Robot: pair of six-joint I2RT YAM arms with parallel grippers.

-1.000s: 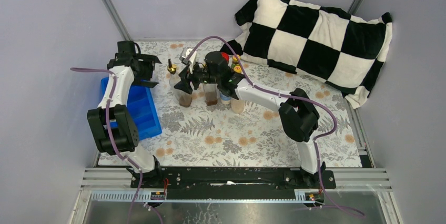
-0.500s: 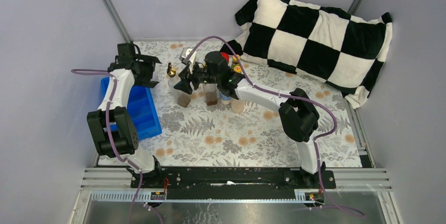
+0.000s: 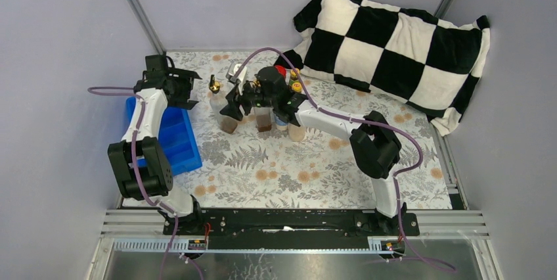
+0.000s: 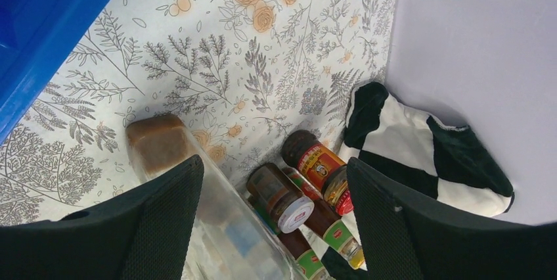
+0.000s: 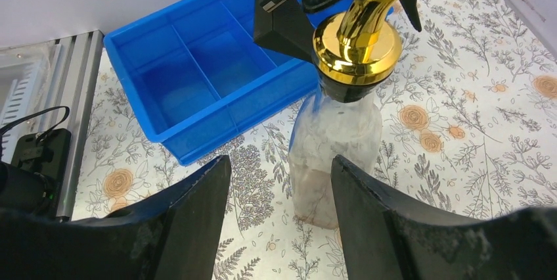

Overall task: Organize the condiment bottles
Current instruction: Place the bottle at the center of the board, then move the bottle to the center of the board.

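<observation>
A tall clear gold-spouted bottle (image 3: 221,108) stands on the floral cloth between both grippers. My left gripper (image 3: 191,90) is open just left of its spout; in the left wrist view (image 4: 274,168) the bottle (image 4: 203,194) lies between the jaws, close to the left finger. My right gripper (image 3: 231,101) is open on the bottle's right side; in the right wrist view (image 5: 281,162) the bottle (image 5: 335,139) stands ahead of the open jaws, ungripped. A red-lidded jar (image 4: 323,169), a white-lidded jar (image 4: 284,198) and yellow-capped sauce bottles (image 4: 336,229) cluster behind it. A second clear bottle (image 3: 263,119) stands under my right arm.
A blue divided tray (image 3: 176,137) sits at the left edge, also in the right wrist view (image 5: 197,76). A black-and-white checked pillow (image 3: 394,50) fills the back right. A clear shaker (image 3: 297,132) stands right of the cluster. Grey walls close the back and sides.
My right gripper has barely moved beside the gold-spouted bottle, and the bottle's base has barely shifted. My left gripper has barely moved.
</observation>
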